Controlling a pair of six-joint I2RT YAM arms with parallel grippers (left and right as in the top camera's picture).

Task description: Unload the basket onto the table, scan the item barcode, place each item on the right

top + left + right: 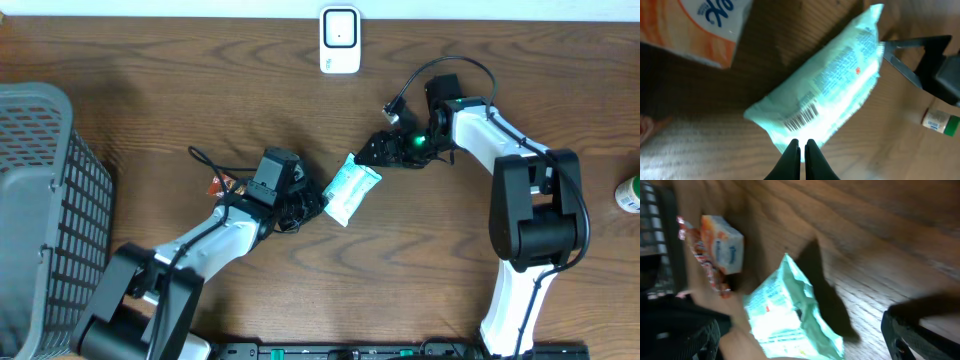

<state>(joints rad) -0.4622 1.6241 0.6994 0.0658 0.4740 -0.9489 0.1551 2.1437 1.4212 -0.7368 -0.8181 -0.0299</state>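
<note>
A mint-green packet is pinched at its lower left edge by my left gripper, which is shut on it. In the left wrist view the packet shows its printed barcode facing the camera, just beyond the closed fingertips. My right gripper stands open at the packet's upper right end. In the right wrist view the packet lies between its wide-spread jaws, with one dark finger at the lower right. A white scanner stands at the table's far edge.
A grey mesh basket fills the left side. An orange-and-white box and a red snack wrapper lie beside my left wrist. A small green-capped bottle sits at the right edge.
</note>
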